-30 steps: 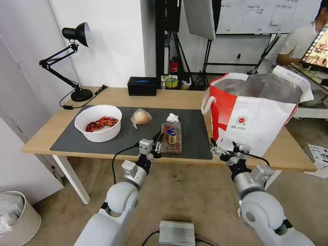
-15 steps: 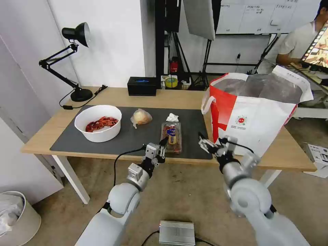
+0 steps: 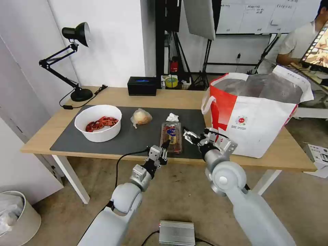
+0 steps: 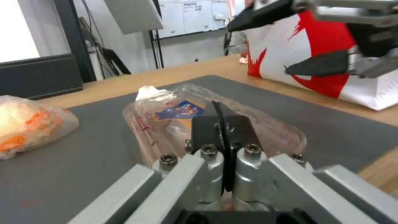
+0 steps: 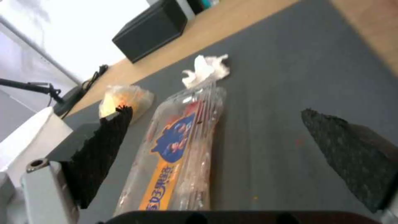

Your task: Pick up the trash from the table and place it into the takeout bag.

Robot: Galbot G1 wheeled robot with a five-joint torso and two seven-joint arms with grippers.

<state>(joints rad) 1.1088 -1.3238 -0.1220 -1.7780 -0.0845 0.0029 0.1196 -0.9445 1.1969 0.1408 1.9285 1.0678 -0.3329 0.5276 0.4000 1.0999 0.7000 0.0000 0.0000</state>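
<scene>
At the near table edge, the left gripper [image 3: 164, 146] sat with fingers pressed together, holding nothing, at the clear hinged plastic tray's [image 3: 171, 137] six o'clock end. The right gripper [image 3: 190, 135], spread wide and empty, hovered at the tray's three o'clock. Farther, at two o'clock, stood the large white-and-red takeout bag [image 3: 254, 118] on the light wood table [image 3: 177, 97].

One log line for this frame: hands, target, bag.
right hand: open, beside clear tray | left hand: shut, at tray's near end | tray: on mat | takeout bag: upright on table
</scene>
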